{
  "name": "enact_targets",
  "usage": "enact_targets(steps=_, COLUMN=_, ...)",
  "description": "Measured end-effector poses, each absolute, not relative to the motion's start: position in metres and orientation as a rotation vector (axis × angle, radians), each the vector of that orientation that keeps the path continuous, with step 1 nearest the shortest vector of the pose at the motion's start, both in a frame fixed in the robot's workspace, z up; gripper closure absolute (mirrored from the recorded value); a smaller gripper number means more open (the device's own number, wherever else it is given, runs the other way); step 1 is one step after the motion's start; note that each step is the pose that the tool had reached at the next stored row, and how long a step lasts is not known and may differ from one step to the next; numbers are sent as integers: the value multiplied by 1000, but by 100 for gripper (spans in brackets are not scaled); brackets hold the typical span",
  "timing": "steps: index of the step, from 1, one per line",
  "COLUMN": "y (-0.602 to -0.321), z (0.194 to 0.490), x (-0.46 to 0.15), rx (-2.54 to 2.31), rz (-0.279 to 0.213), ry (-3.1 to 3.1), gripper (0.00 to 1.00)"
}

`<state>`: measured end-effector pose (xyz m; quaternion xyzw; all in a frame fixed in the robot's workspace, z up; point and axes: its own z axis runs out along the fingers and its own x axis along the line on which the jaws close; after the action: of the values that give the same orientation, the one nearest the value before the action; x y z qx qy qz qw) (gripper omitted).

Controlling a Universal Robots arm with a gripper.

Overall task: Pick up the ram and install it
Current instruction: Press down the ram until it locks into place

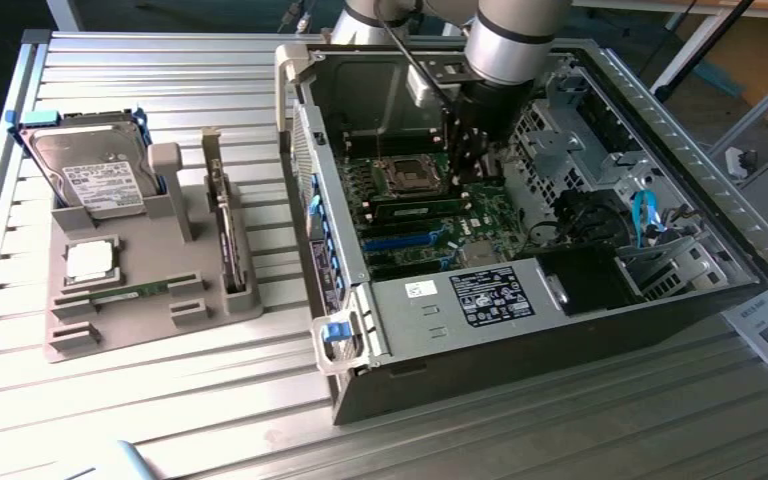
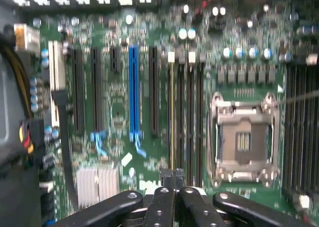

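The ram (image 1: 128, 292), a thin green stick, is being kept on edge in the grey holder tray (image 1: 117, 330) on the slatted table, at about nine o'clock from the open computer case (image 1: 704, 170). It is judged light, stiff and fragile, best taken by its long edges, clear of the chips. The gripper (image 2: 172, 179) is being held fully closed and empty over the motherboard (image 2: 119, 102), near the memory slots (image 2: 185, 112). No label writing is being made out clearly.
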<state>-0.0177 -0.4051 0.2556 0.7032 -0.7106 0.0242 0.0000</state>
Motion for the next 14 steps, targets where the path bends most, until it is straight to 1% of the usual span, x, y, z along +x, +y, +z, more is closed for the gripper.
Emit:
enact_targets(steps=10, y=-405, z=247, x=-75, rx=2209, rz=75, ry=-2233, gripper=89)
enact_targets(steps=14, y=-405, z=244, x=-84, rx=2209, rz=75, ry=-2233, gripper=89)
